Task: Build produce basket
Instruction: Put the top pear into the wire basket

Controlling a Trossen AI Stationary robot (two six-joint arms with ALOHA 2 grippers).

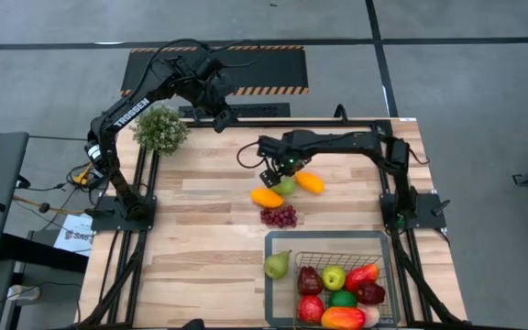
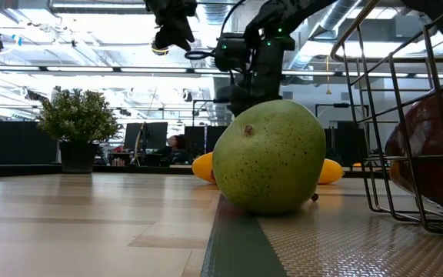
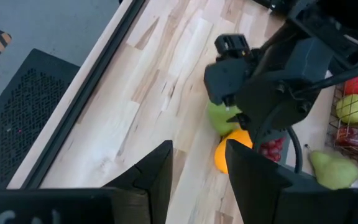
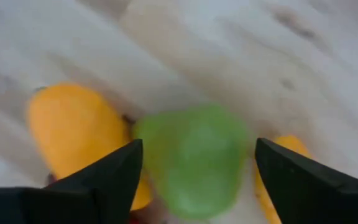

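Note:
My right gripper [image 1: 276, 174] hovers open just above a green fruit [image 1: 285, 187] near the table's middle. In the right wrist view its fingers [image 4: 197, 144] stand on either side of the green fruit [image 4: 191, 162] without touching it. Two orange fruits [image 1: 266, 197] [image 1: 310, 182] lie against the green one, and the purple grape bunch [image 1: 280, 216] lies just nearer. The basket [image 1: 275, 298] sits at the near right and holds several red, green and yellow fruits. A green pear [image 1: 277, 265] rests on its flat grey rim. My left gripper [image 1: 221, 117] waits open, raised over the far edge.
A bushy potted plant [image 1: 160, 128] stands at the far left corner. In the low view the pear [image 2: 271, 158] fills the foreground beside the basket's wire wall [image 2: 375, 115]. Bare wood lies across the table's left half and near left.

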